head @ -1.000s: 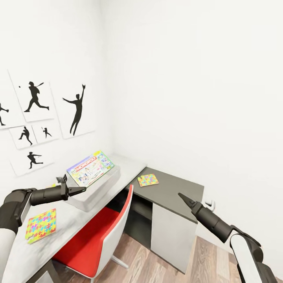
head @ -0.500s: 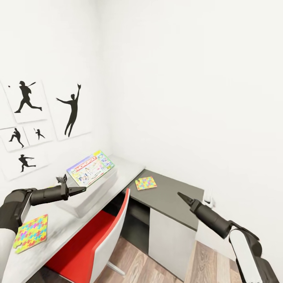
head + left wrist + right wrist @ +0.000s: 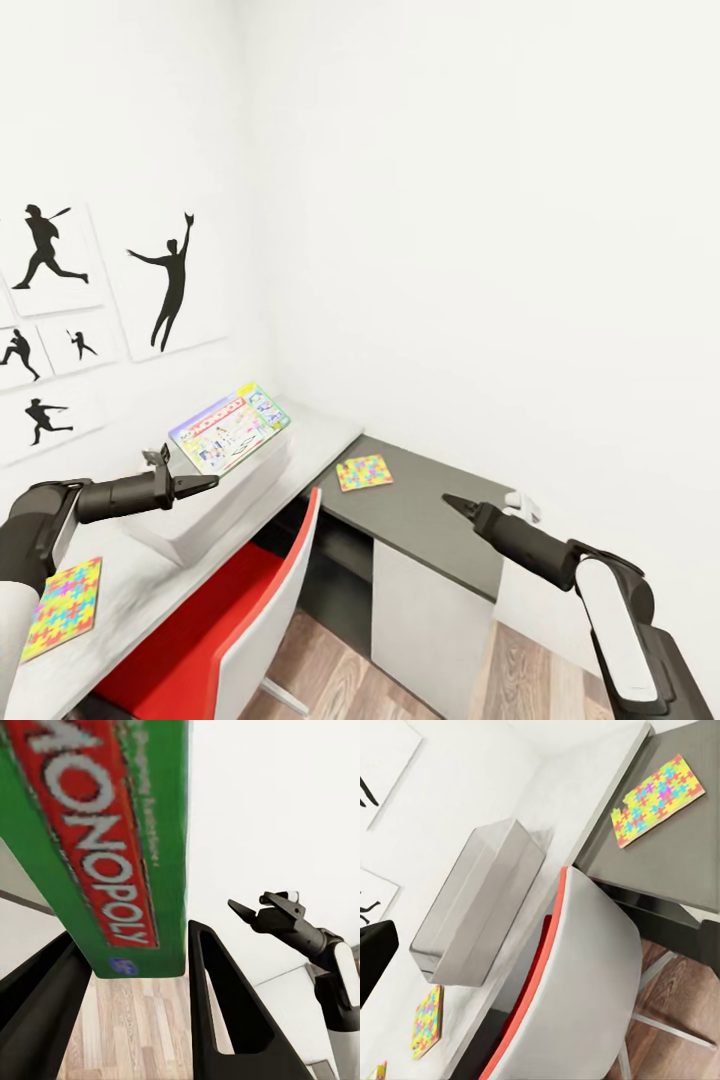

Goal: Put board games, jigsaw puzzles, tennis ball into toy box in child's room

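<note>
Your left gripper (image 3: 205, 484) holds the big board game (image 3: 228, 428) tight, not yet above the toy box (image 3: 215, 498) on the table (image 3: 320, 432). Your right gripper (image 3: 452, 501) is open. Two jigsaw puzzles (image 3: 364, 472) (image 3: 62, 607) still wait outside.
</note>
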`<state>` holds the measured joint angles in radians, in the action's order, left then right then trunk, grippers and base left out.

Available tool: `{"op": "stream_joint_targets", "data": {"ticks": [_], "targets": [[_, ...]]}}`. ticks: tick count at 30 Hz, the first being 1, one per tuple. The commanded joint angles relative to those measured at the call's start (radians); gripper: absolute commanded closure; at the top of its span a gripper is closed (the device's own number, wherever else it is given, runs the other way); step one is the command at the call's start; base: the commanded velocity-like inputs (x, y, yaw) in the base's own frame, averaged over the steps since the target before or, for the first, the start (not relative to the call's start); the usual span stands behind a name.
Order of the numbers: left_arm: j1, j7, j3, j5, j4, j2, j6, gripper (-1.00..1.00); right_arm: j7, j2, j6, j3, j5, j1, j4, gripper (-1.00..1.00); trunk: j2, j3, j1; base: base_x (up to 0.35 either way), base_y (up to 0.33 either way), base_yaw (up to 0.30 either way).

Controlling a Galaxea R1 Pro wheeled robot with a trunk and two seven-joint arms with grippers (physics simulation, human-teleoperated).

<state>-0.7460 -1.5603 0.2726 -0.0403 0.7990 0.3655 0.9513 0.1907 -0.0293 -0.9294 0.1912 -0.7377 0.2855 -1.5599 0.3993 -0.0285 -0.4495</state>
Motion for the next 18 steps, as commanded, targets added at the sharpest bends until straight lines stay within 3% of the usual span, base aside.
{"op": "stream_joint_targets", "data": {"ticks": [1, 9, 18], "targets": [[0.0, -0.005, 0.001, -0.004, 0.0, 0.0, 0.01, 1.0, 0.01, 0.002, -0.004, 0.001, 0.009, 0.0, -0.001, -1.0, 0.001, 0.0, -0.001, 0.09, -0.08, 0.0], [0.0, -0.004, 0.001, -0.004, 0.0, 0.0, 0.01, 1.0, 0.002, 0.005, -0.003, 0.001, 0.009, 0.0, 0.0, -1.0, 0.001, 0.002, -0.001, 0.09, -0.08, 0.024], [0.0, -0.004, 0.0, -0.004, 0.0, 0.0, 0.012, 1.0, 0.002, 0.006, -0.003, 0.001, 0.009, 0.0, 0.0, -1.0, 0.001, 0.009, -0.001, 0.088, -0.015, 0.201]]}}
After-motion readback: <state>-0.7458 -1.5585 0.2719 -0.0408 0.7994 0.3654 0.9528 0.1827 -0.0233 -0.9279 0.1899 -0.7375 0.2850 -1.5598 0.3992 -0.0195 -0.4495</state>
